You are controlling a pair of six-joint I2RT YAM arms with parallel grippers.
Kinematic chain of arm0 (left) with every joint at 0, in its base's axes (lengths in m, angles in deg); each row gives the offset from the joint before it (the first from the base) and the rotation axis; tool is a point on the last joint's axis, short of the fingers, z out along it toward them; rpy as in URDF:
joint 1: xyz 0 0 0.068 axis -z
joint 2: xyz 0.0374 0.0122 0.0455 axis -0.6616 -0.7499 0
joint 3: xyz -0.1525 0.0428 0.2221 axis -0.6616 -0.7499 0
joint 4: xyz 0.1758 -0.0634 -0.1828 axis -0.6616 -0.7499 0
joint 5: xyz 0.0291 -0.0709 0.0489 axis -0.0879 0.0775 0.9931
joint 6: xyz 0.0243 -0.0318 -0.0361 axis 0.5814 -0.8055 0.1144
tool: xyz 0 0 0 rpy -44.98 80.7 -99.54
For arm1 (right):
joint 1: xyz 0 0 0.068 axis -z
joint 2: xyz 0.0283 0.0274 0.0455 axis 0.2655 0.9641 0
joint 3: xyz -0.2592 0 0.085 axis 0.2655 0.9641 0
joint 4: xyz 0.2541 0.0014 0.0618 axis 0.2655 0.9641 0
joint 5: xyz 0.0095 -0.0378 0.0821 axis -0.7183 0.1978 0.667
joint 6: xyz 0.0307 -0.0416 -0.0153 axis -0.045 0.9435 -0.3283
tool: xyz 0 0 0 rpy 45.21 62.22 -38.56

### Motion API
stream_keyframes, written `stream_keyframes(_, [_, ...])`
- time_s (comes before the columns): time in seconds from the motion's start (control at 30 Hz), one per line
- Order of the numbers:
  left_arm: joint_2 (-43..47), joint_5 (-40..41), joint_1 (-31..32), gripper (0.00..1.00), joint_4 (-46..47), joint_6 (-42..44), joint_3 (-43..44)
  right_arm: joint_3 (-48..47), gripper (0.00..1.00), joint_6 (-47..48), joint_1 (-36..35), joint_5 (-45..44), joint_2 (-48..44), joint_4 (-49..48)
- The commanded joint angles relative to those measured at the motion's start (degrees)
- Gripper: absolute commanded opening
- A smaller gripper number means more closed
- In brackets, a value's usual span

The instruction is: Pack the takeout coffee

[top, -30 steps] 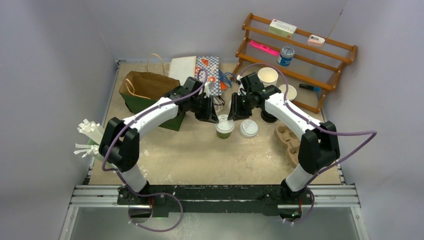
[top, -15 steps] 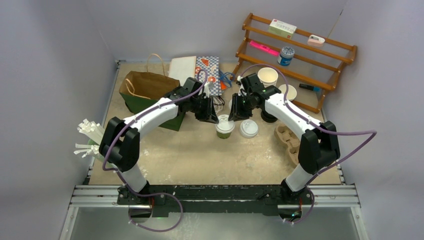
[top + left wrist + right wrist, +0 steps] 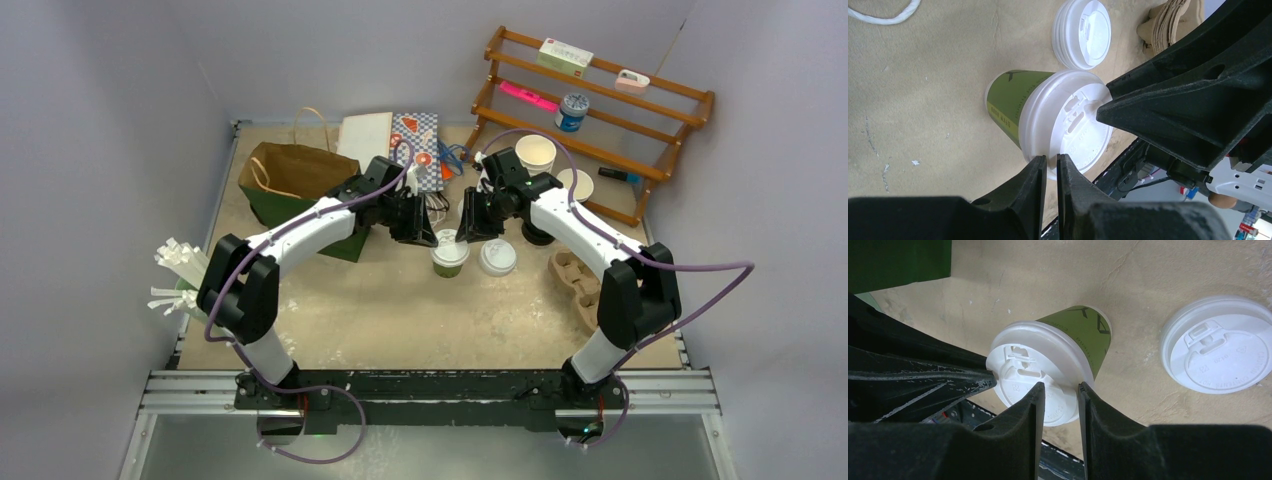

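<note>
Takeout coffee, a small paper cup with an olive-green body and round white plastic lid (image 3: 449, 255), stands upright mid-table on the sandy beige tabletop (image 3: 400, 320), just beside a loose white plastic lid (image 3: 497, 257). Dark print runs along its paler green band, too small to read. The left gripper (image 3: 1050, 159) shows only a slit between its fingers at the lid's rim; whether it pinches, I cannot tell. The right gripper (image 3: 1059, 387) stands apart over the lid's edge. Cup and arms sit much as a second ago
</note>
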Motion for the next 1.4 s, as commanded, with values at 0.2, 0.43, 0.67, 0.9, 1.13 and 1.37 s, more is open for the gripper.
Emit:
stream_keyframes(0.2, [-1.10,2.21,0.53,0.18,-2.45,3.04,-3.32,2.27,0.34,0.12,-0.26,-0.39,0.09,2.44])
stream_keyframes(0.43, [-1.44,2.61,0.57,0.19,-2.42,3.54,-4.88,3.10,0.35,0.17,-0.26,-0.44,0.02,2.26])
stream_keyframes(0.67, [-1.79,2.53,0.45,0.19,-1.15,3.48,-7.05,4.03,0.35,0.25,-0.27,-0.61,0.11,1.97])
stream_keyframes(0.9, [-1.90,2.02,0.46,0.20,-0.66,3.31,-6.77,4.06,0.35,0.36,-0.26,-0.71,0.62,2.15])
stream_keyframes(1.13, [-1.97,1.31,0.41,0.21,-1.35,3.53,-4.20,4.70,0.37,-0.53,-0.23,1.79,2.30,3.44])
stream_keyframes(1.37, [-2.33,1.12,0.42,0.21,-1.08,3.55,-4.67,5.35,0.40,-0.68,-0.24,1.93,3.41,4.29])
